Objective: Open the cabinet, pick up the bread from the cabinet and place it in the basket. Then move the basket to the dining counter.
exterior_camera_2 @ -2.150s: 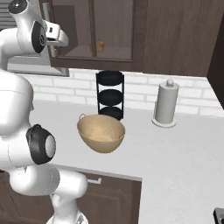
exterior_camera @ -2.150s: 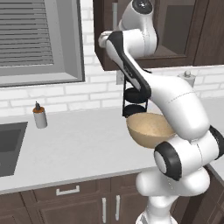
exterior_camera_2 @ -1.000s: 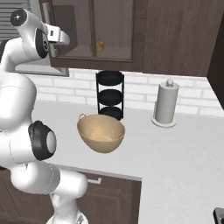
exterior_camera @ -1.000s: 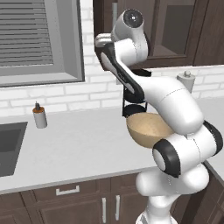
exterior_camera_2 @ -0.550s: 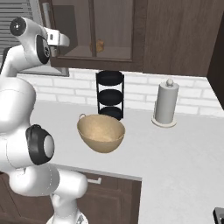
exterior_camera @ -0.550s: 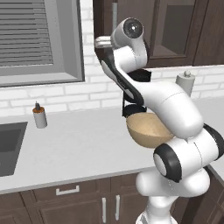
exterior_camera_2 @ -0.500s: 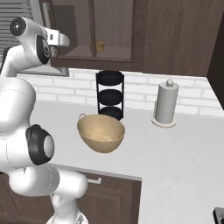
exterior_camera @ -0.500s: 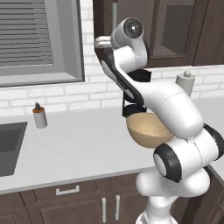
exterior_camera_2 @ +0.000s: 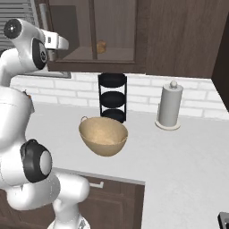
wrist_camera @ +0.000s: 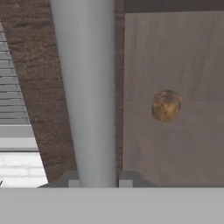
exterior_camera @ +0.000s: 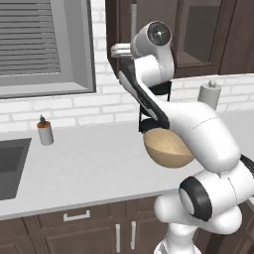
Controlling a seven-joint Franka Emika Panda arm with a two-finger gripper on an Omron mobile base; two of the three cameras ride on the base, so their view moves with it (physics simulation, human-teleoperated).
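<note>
gripper (wrist_camera: 95, 181) is clamped on the cabinet handle (wrist_camera: 87, 87): in the hand view the silver bar runs straight up between the two finger tips (wrist_camera: 70, 180), one tip on each side of it, no gap visible. in the left base view the hand sits high up at the left edge of the cabinet (exterior_camera: 198, 34), against the bar handle (exterior_camera: 133, 20), arm reaching up from the lower right over the counter. cabinet door is slightly ajar, its handle edge a little out from the frame in both base views. bread (wrist_camera: 166, 105) sits inside the cabinet behind the glass panel, to the right of the handle in the hand view; right base view shows it as a small golden lump (exterior_camera_2: 101, 46) on the shelf behind the glass, above the black rack. basket (exterior_camera_2: 103, 136) is upright on the white worktop (exterior_camera_2: 179, 161), just in front of the black three-tier rack (exterior_camera_2: 112, 97); its thin wire handle lies down at the rim on the left side. in the left base view the basket (exterior_camera: 166, 149) is partly hidden by the arm's forearm. paper towel roll (exterior_camera_2: 169, 106) stands on the worktop to the right of the rack, well apart from the basket. small brown-topped bottle (exterior_camera: 45, 131) stands near the sink (exterior_camera: 10, 161) on the far left, against the brick wall below the window with blinds (exterior_camera: 30, 44).
</note>
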